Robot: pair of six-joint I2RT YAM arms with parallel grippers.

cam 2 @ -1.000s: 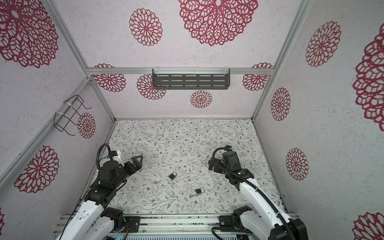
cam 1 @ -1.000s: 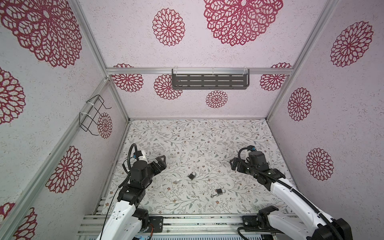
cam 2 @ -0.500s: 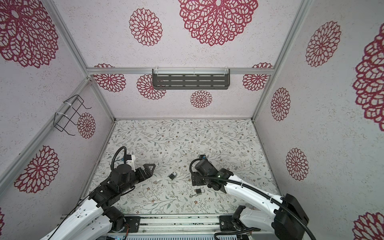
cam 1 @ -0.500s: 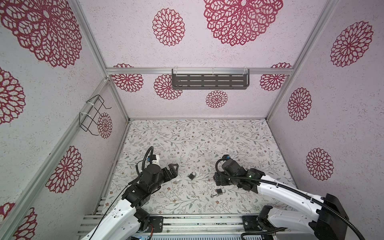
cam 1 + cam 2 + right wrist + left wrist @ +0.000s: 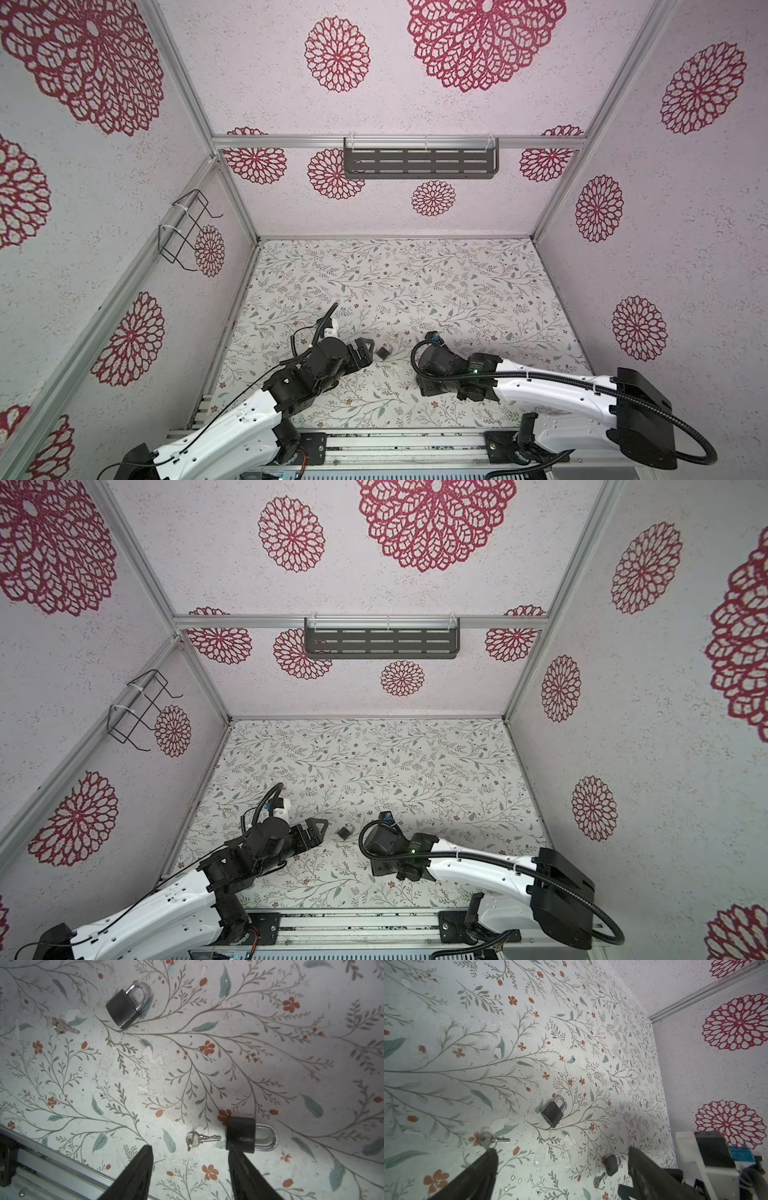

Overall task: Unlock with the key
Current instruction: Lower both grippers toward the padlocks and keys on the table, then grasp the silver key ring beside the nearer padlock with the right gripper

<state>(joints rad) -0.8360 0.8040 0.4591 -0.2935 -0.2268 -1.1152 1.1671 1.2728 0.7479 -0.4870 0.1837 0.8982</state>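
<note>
Two dark padlocks and two silver keys lie on the floral table. In the right wrist view a padlock (image 5: 240, 1134) lies flat with a key on a ring (image 5: 196, 1140) beside it, blade toward the lock. My right gripper (image 5: 189, 1148) hangs over them, open, nothing between its fingers; one fingertip (image 5: 239, 1159) overlaps the lock body. The other padlock (image 5: 383, 352) (image 5: 552, 1113) lies just ahead of my left gripper (image 5: 561, 1149) (image 5: 365, 347), which is wide open and empty. A second key (image 5: 488, 1139) (image 5: 62, 1026) lies at one left fingertip (image 5: 489, 1159).
The aluminium rail (image 5: 52, 1159) at the table's front edge runs close to my right gripper. A grey slotted shelf (image 5: 419, 163) hangs on the back wall and a wire rack (image 5: 185, 230) on the left wall. The right arm (image 5: 540, 380) covers the near padlock in both top views.
Both arms swung in from the sides to the table's middle. My right gripper dropped over the near padlock and key, its jaws narrowing. The left gripper reached up to the far padlock, still wide open.
</note>
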